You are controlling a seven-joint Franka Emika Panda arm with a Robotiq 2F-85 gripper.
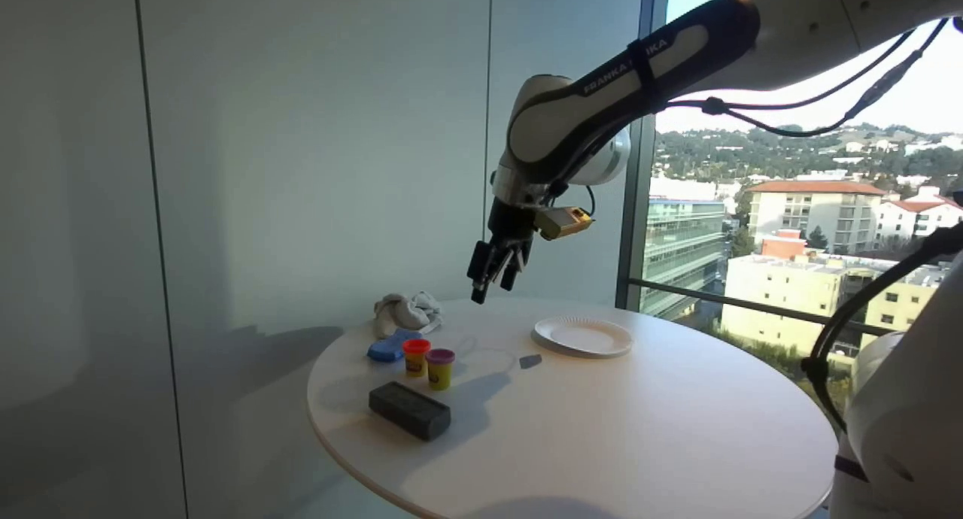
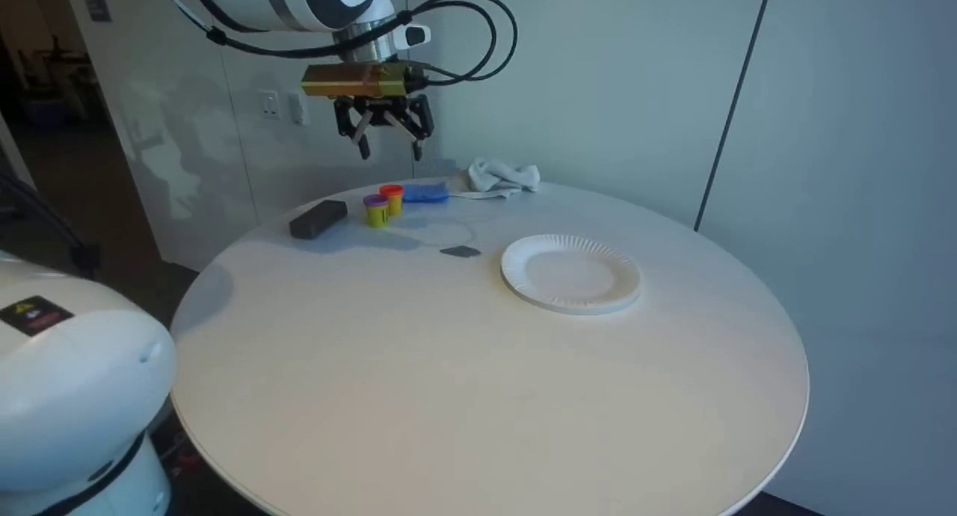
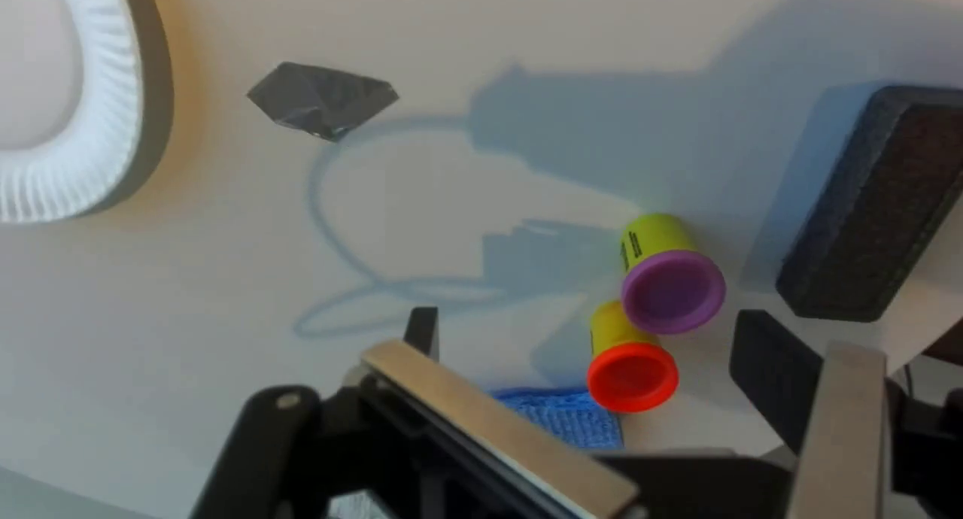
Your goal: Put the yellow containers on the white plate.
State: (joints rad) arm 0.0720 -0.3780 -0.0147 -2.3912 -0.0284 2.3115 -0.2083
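The purple-lidded container [image 1: 440, 374] and red-lidded container [image 1: 415, 363], both yellow, stood just beside each other below the gripper [image 2: 390, 151], its jaws spread apart. Each was upright, lid up, long axis vertical. The round white table [image 2: 448, 396] also bore the white plate [image 2: 572, 274]; a pale wall [image 1: 301, 165] and window [image 1: 782, 226] stood beyond.

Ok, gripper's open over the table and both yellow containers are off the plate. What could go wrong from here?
The purple-lidded container and red-lidded container stand close together, so lowering the open gripper around one might topple the other. The dark block lies nearby; the gripper could bump it. And the white plate has a raised rim: a container carried too low might catch it.
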